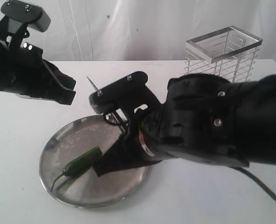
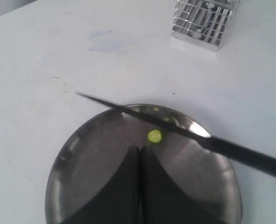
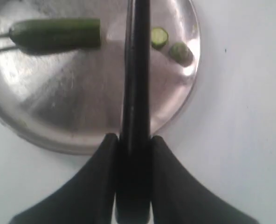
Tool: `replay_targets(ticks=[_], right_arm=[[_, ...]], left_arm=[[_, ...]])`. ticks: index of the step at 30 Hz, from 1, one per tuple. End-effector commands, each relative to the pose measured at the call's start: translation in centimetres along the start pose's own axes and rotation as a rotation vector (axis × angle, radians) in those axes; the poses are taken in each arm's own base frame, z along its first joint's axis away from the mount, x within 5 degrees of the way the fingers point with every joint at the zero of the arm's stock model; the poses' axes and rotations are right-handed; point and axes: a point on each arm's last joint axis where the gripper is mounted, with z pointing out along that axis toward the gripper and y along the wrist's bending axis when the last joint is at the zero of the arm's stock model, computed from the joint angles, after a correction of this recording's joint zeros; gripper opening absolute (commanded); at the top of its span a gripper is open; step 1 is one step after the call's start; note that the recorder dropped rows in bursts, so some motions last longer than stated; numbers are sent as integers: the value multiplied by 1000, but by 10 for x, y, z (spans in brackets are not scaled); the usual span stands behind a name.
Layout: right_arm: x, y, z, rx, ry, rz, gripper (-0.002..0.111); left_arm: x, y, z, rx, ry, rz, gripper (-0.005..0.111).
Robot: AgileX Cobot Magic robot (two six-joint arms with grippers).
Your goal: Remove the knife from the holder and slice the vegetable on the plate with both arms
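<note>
Two slices (image 3: pixel 159 37) are lying on the plate (image 1: pixel 82 192) at lower left, where the right fingers (image 3: pixel 100 182) are clamping the stiff knife (image 3: pixel 135 79) by its handle beside the light, roll-prone pepper (image 1: pixel 82 162), which the closed, empty left fingers (image 2: pixel 124 186) should be pinning near its stem.

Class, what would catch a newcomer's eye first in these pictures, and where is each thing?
The right gripper clamps a slim black-handled kitchen knife above the round brushed-steel plate. On the plate lies a dark-green chili pepper, with two cut slices on the blade's other side. A tall silver wire holder stands at the back right.
</note>
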Motion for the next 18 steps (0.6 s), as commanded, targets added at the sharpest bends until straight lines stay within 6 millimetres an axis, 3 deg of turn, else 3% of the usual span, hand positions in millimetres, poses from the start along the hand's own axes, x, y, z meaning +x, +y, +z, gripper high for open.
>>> replay_targets(ticks=[1, 3, 6, 10, 18], right_arm=[[-28, -19, 3, -30, -64, 126, 0], [-40, -30, 7, -29, -74, 188, 0], [-44, -31, 18, -76, -20, 150, 0], [-32, -18, 45, -155, 108, 86, 0], [-10, -7, 100, -137, 238, 66, 0]], left_arm=[[16, 2, 3, -37, 37, -4, 0], [20, 2, 4, -36, 47, -6, 0], [20, 2, 4, -34, 52, -6, 0], [20, 2, 4, -34, 52, -6, 0], [21, 1, 4, -30, 60, -6, 0]])
